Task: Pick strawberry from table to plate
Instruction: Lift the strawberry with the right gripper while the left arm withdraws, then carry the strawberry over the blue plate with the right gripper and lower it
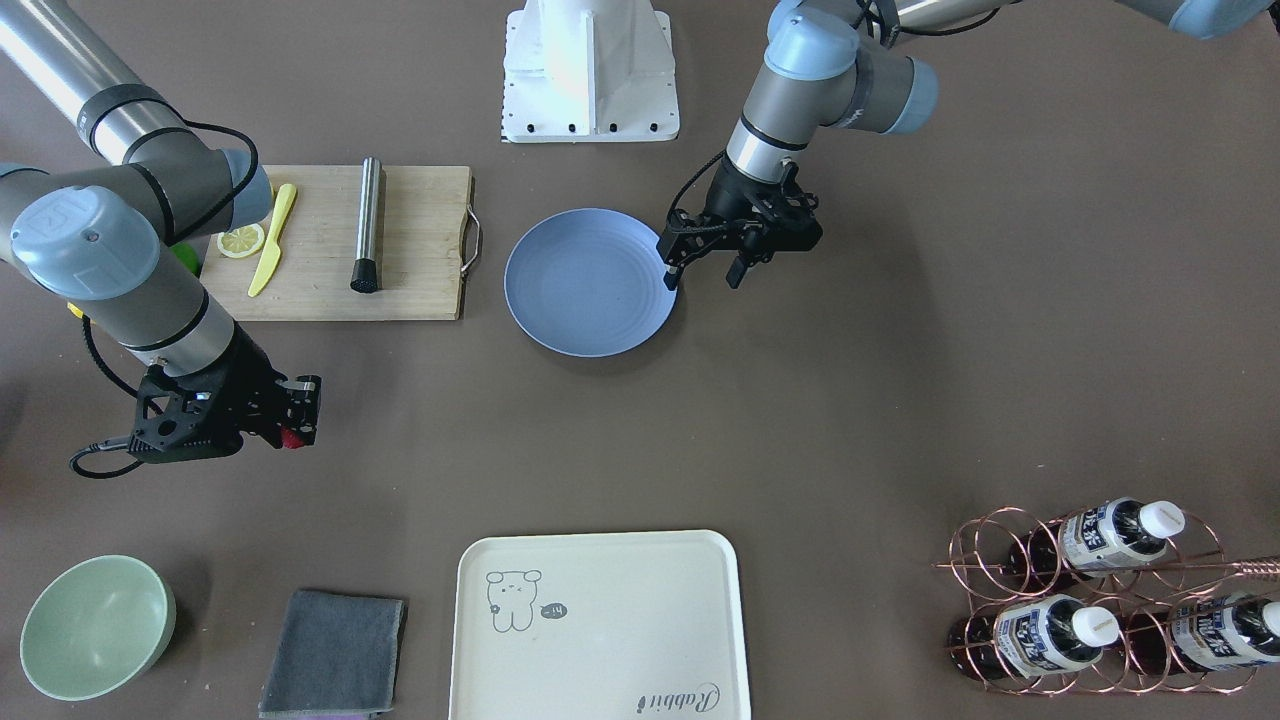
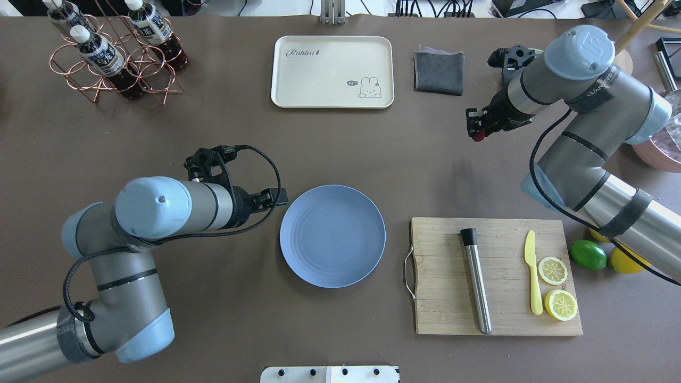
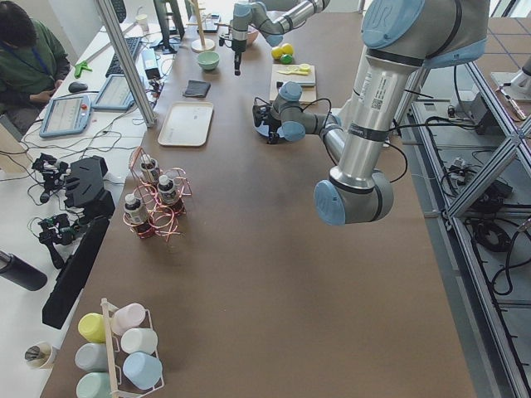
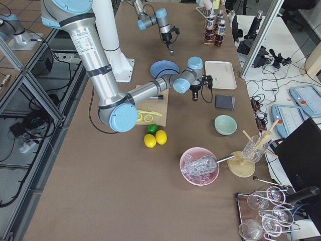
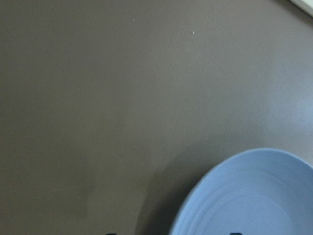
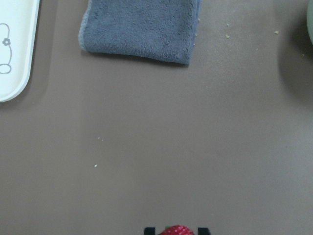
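Pale green bowl sits lower left, closest to the lens. Just above it the right gripper is clamped on the strawberry, over the table, well apart from the blue plate mid-frame. Left gripper hangs at the plate's right rim, fingers apart.

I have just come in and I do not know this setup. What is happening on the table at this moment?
The robot's right hand is shut on a small red strawberry, over the bare table not far from the grey cloth. The blue plate in the middle is empty, so the berry has not yet arrived there. The left hand is open and holds nothing, at the plate's rim.
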